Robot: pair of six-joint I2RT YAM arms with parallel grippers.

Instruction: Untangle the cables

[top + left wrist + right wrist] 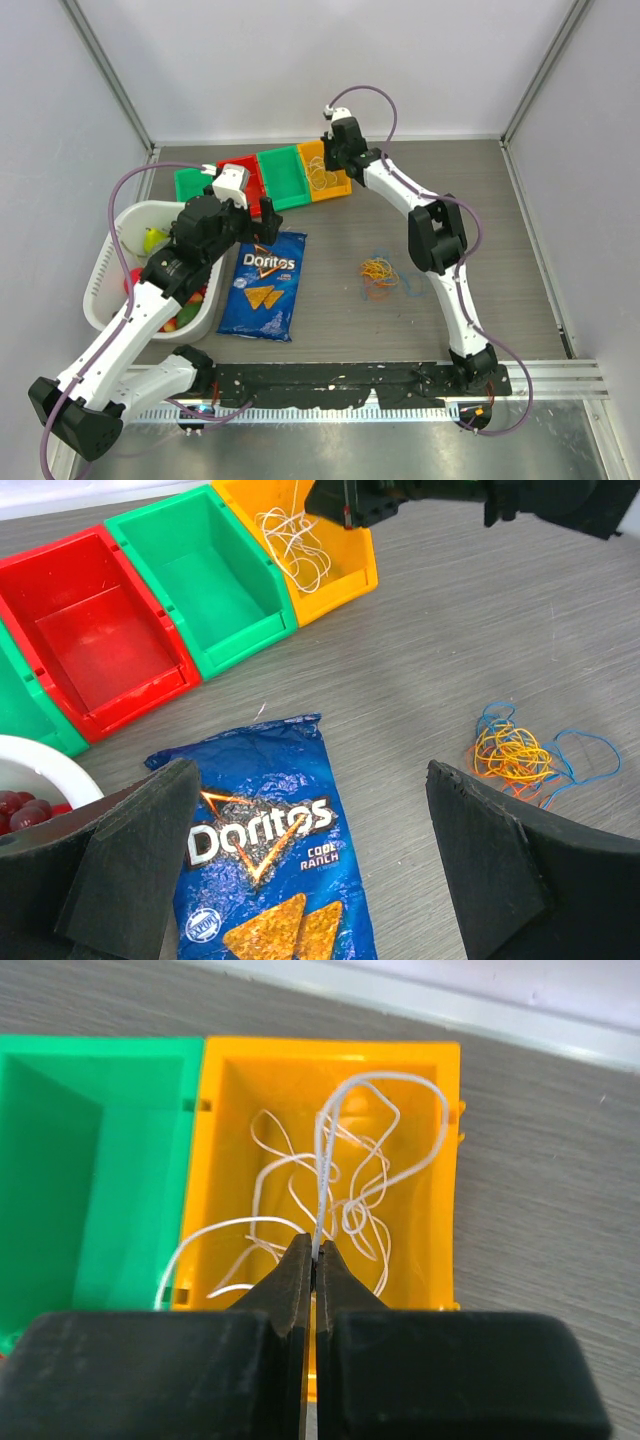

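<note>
The left pincer (310,780) hangs released, jaws wide, over the chip bag (264,285), beside the white basket (100,270) at the left edge of the tabletop (500,230). Right of the bag, with open room all round, lies the tangle of cables (380,272) in orange, yellow and blue. At the far edge, the right pincer (312,1252) is clenched on a white cable (321,1160) looping over the orange bin (445,1180), next to a green bin (60,1160).

The right hand (314,1260) pinched a white cable (322,1175) above the orange bin (325,1060), beside a green bin (90,1160).
</note>
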